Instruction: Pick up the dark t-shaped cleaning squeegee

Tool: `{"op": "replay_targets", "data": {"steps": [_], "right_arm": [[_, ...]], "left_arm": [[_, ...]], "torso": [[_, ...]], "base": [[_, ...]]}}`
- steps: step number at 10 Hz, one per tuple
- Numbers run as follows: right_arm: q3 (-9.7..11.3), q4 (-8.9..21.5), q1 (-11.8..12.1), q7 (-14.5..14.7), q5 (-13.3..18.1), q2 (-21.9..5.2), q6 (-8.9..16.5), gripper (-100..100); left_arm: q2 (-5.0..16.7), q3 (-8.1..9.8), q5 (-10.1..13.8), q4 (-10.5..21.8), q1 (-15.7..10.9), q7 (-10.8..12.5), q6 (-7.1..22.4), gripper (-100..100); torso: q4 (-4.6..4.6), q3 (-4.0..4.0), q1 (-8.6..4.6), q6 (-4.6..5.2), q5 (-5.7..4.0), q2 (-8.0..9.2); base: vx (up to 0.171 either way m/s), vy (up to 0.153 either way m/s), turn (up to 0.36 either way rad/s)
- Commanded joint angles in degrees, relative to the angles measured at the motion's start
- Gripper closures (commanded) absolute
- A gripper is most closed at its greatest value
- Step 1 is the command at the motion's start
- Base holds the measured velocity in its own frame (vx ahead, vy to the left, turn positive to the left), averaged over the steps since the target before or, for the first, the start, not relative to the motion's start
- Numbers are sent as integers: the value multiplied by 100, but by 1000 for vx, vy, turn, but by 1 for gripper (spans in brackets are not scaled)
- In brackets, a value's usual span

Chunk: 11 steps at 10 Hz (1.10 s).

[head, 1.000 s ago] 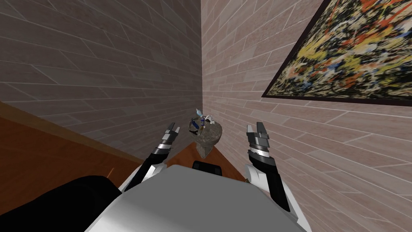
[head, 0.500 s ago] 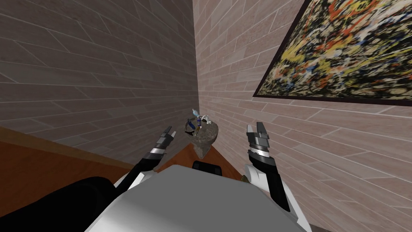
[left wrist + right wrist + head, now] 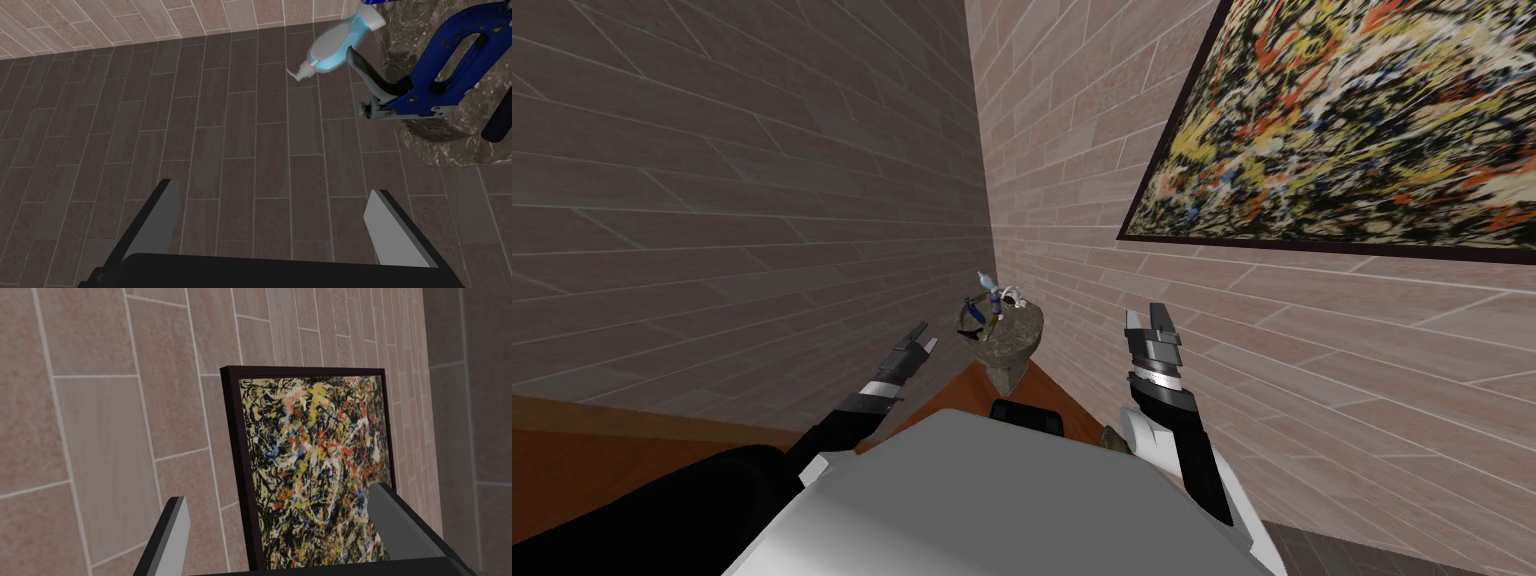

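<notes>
While facing a corner where two tiled walls (image 3: 762, 200) meet, looks steeply down on a stone-textured round pedestal table set right in that corner, with an orange-brown wooden surface (image 3: 612, 470) below it. Holds the left gripper (image 3: 920, 345) low and just left of the table, near but not touching, fingers (image 3: 160, 220) spread wide with nothing between them but the darker wall behind. Sees past those fingers a blue and white bottle (image 3: 332, 47) lying tilted over the table's rim, nozzle pointing outward. Sees beside it a blue tool (image 3: 430, 95) with a grey lever, jutting off the table on the side nearest the left gripper. Makes out, just beyond the tool and against the table's mottled top, a dark rounded bar that may be the squeegee (image 3: 497, 125); cannot tell for sure, being cut off at the view's edge. Finds the same clutter in the head view as a small tangle of blue, white and dark bits on top of the table, too small to sort out. Holds the right gripper (image 3: 1147, 318) raised to the right of the table, well apart from it, fingers (image 3: 172, 533) likewise spread and empty. Points that gripper at a framed splatter painting (image 3: 1342, 120) on the lighter wall.
</notes>
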Motion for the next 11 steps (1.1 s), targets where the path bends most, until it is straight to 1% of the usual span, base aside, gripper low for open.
{"op": "replay_targets", "data": {"steps": [1, 3, 4, 5, 6, 8, 9, 10, 11], "right_arm": [[0, 0, 0, 0, 0, 0, 0, 0], [0, 0, 0, 0, 0, 0, 0, 0], [0, 0, 0, 0, 0, 0, 0, 0], [0, 0, 1, 0, 0, 0, 0, 0], [-1, 0, 1, 0, 0, 0, 0, 0], [-1, 0, 0, 0, 0, 0, 0, 0], [-1, 0, 1, 0, 0, -1, 0, 0], [-2, 0, 1, 0, 0, -1, 0, 0], [-1, 0, 0, 0, 0, -1, 0, 0]], "left_arm": [[90, 74, 106, 27, 176, 22, 101, -100], [423, 341, 466, 39, 690, 138, 269, -100], [592, 468, 635, 50, 900, 205, 363, -100], [592, 468, 642, 50, 990, 205, 363, -100], [762, 589, 814, 65, 1251, 278, 464, -100], [1108, 810, 1144, 106, 1636, 443, 687, -100], [1108, 810, 1144, 106, 1748, 443, 687, -100], [1283, 910, 1301, 133, 1925, 535, 808, -100], [1283, 910, 1301, 133, 1983, 535, 808, -100]], "torso": [[0, 0, 0, 0, 0, 0], [-1, -2, 9, -2, 2, -2], [-1, -2, 4, 0, 1, -3], [-2, -4, -1, -1, 0, -7], [0, -1, 7, -5, 1, -1], [-1, -2, 15, 0, 3, -2], [-2, -4, 20, -1, 4, -5], [2, 4, 25, -6, 6, 8], [3, 6, 24, -3, 6, 10]], "base": [[42, -61, -59], [46, -69, -188], [57, -93, -245], [36, -57, -48], [30, -46, -135], [54, -40, -266], [1, -10, 13], [9, -17, -64], [5, -6, -81]]}}
